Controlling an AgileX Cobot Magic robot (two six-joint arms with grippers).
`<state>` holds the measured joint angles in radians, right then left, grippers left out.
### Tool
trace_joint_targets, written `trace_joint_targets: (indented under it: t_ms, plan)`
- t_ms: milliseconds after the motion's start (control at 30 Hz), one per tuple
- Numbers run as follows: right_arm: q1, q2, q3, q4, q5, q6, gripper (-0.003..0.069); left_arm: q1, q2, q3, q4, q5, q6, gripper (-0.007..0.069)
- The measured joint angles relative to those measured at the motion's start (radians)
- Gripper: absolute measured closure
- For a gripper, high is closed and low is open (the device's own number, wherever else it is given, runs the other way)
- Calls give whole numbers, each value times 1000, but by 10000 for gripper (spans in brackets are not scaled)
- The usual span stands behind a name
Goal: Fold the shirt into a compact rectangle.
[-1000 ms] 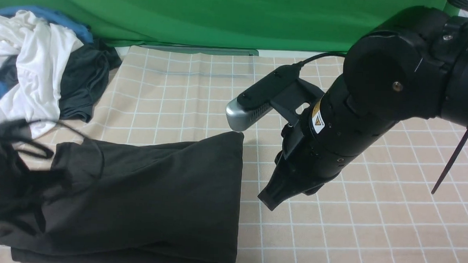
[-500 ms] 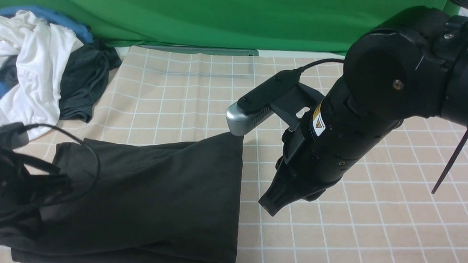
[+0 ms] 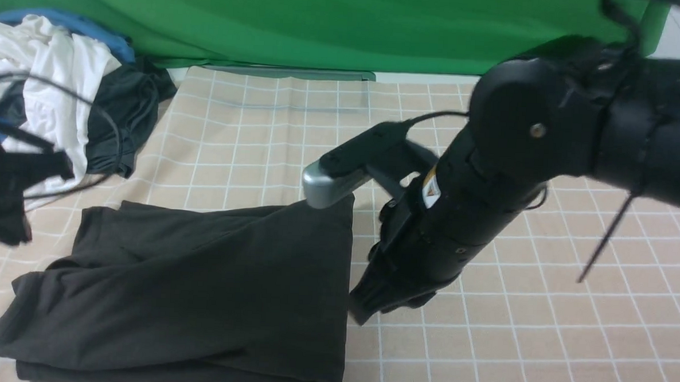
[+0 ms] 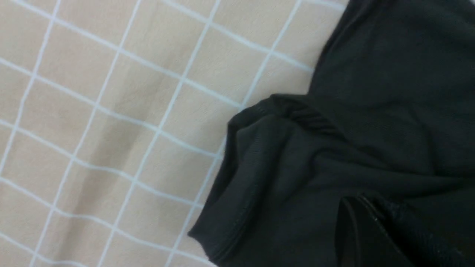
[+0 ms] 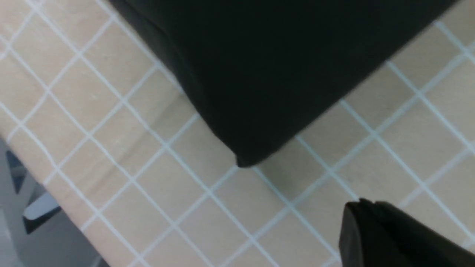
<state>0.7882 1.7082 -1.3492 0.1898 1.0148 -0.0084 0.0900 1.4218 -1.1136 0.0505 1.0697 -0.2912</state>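
The black shirt point(image 3: 210, 277) lies folded into a long band on the checked cloth at the front left, its left end rumpled. In the left wrist view my left gripper point(image 4: 356, 203) is shut and empty, hovering over the shirt point(image 4: 371, 111) near a hemmed corner. In the front view the left arm point(image 3: 1, 199) is a blurred dark shape above the table's left edge. My right gripper point(image 3: 360, 312) is shut and empty, just off the shirt's right edge. In the right wrist view it point(image 5: 362, 204) hangs over bare cloth, close to a corner of the shirt point(image 5: 278, 55).
A pile of clothes sits at the back left: a white garment point(image 3: 52, 86), a dark grey one point(image 3: 119, 118) and a blue one point(image 3: 72, 24). A green backdrop point(image 3: 324, 24) closes the back. The table's near edge point(image 5: 55, 193) shows in the right wrist view.
My left arm has lifted up and back off the shirt's left end, which now lies uncovered. My right arm has shifted left and down, closer to the shirt's right edge.
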Motion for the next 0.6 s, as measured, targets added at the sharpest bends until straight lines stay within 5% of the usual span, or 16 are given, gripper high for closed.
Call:
trace_joint_targets:
  t_ms: [233,600]
  plan:
    - [2,7,0,1,65,-81,634,0,-50,-13,-85,-17,54,610]
    - [-48,-459,0,-276,85,47,634,0,-333,-13,-143,-164,90,610]
